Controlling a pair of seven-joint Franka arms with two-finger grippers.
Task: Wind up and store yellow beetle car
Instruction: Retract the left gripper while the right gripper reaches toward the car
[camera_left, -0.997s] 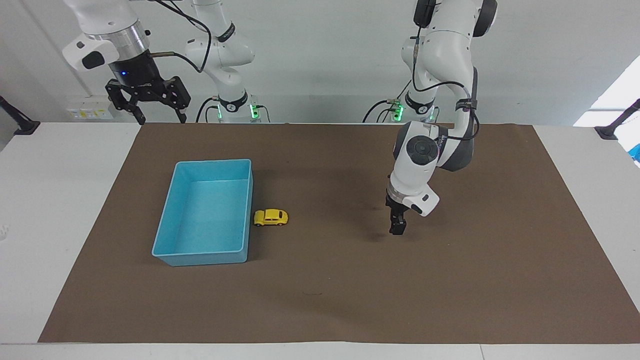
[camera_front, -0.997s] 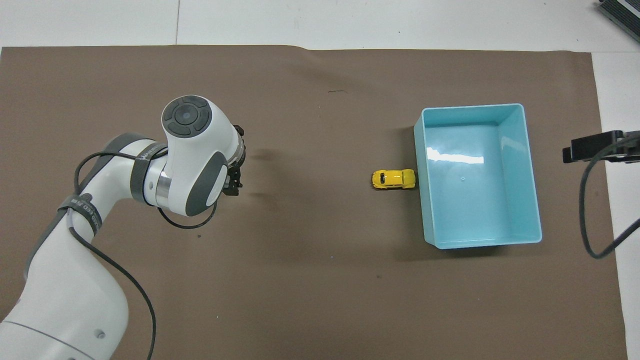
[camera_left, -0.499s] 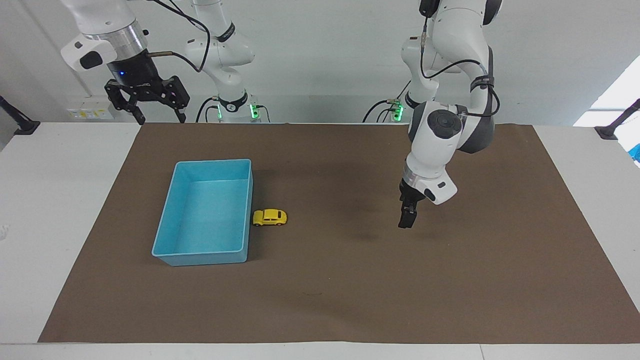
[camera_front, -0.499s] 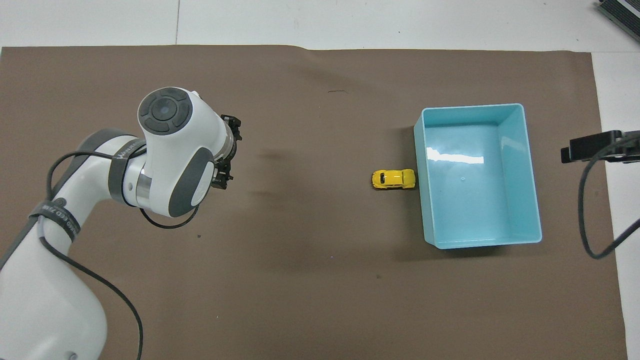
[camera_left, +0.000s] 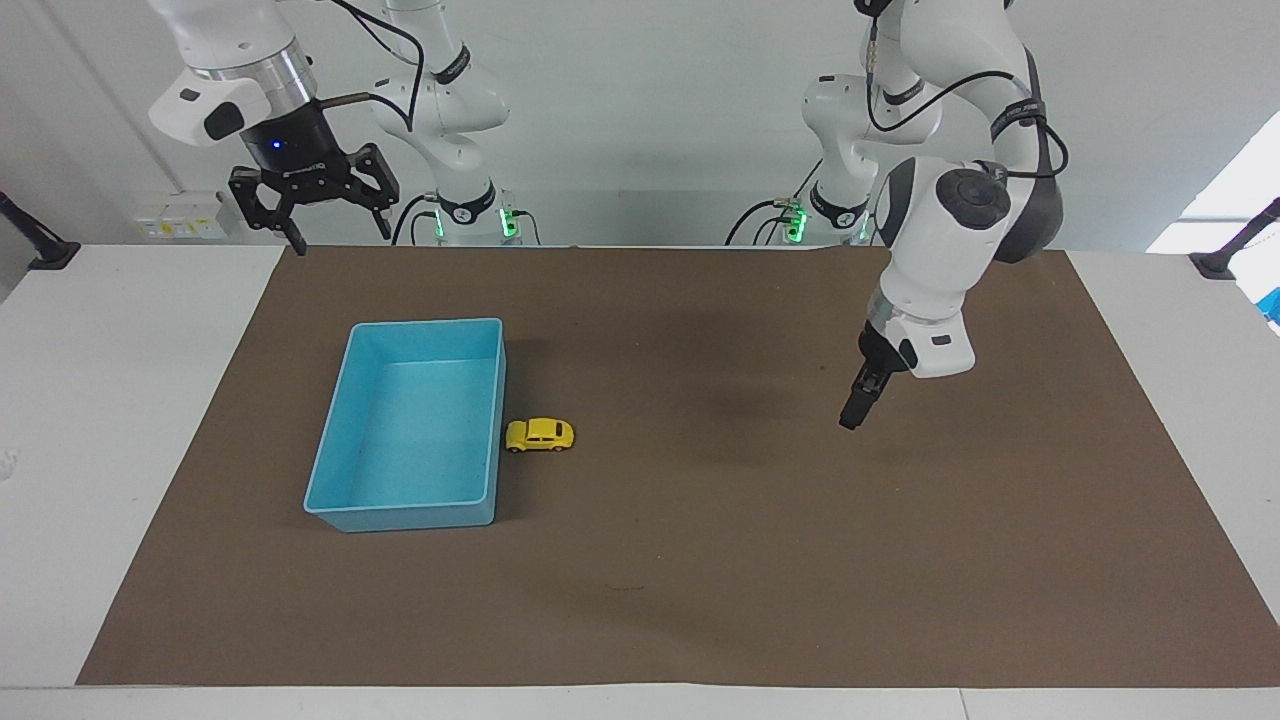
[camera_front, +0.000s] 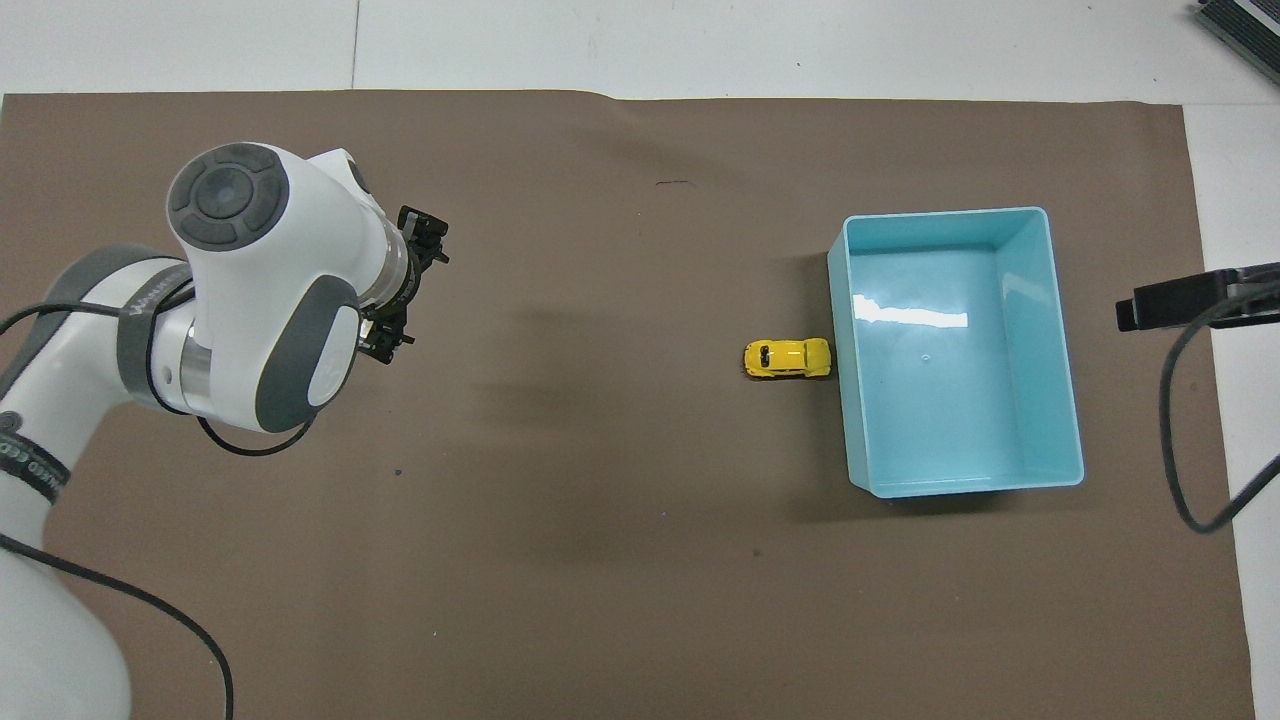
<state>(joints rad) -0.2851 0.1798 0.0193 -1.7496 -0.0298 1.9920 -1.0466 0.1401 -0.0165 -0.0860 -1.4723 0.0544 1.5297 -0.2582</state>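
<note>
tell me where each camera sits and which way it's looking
Facing view: high across the table, looking at the robots; both arms show, cut off at the top, the right gripper raised by the mat's robot-side edge, the left gripper over bare mat.
Overhead view: high above the robots' end, looking forward and steeply down; the left arm comes from the bottom, left gripper, and only a dark part of the right arm shows.
Shared: yellow beetle car beside the light-blue tray, mirrored.
</note>
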